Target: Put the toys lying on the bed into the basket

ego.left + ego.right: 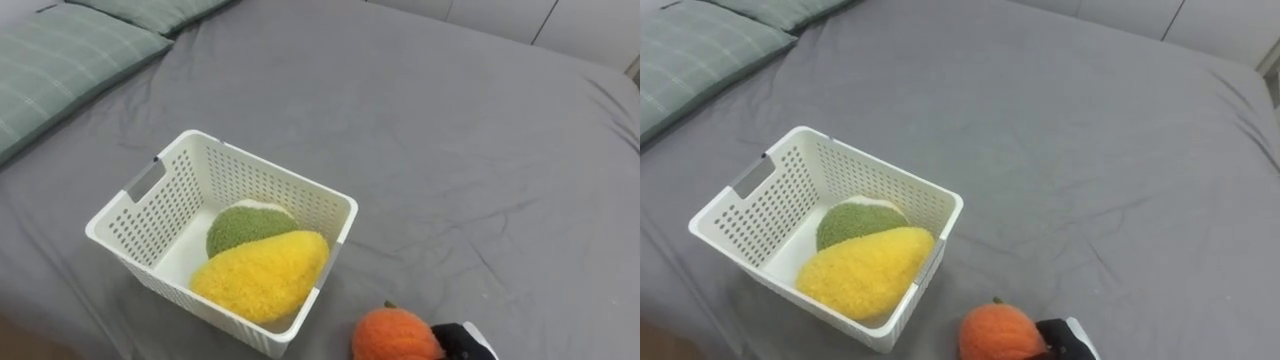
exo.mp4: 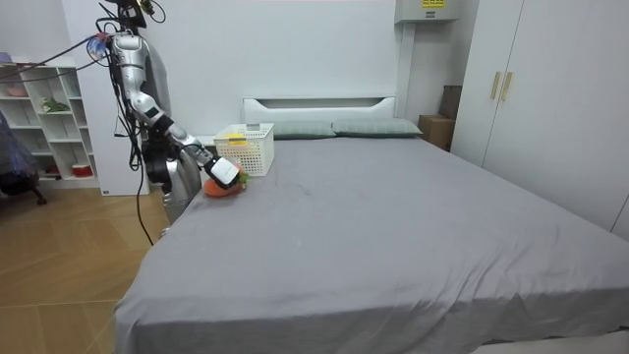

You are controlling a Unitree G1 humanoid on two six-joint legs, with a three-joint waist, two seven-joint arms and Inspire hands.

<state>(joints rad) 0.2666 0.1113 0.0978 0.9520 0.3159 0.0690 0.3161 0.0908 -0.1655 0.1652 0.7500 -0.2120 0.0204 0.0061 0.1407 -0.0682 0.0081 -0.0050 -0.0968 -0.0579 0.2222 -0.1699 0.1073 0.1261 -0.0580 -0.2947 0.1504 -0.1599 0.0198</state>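
An orange plush toy (image 1: 393, 335) shows at the bottom edge of the eye views, just right of a white slotted basket (image 1: 240, 160) that stands on the grey bed (image 1: 450, 150). My right hand (image 1: 462, 342) comes in from the lower right, its dark fingers curled against the toy's right side. Inside the basket lie a yellow plush toy (image 1: 262, 272) and, behind it, a green one (image 1: 240, 226). In the room view I stand at the bed's side near its head, with the right hand (image 2: 225, 172) over the orange toy (image 2: 218, 191), in front of the basket (image 2: 246, 147).
Green checked pillows (image 1: 60, 60) lie at the bed's head, to my far left. Grey sheet stretches wide to the right of the basket. A white shelf unit (image 2: 49, 118) stands behind me, and wardrobes (image 2: 550, 98) line the far side of the room.
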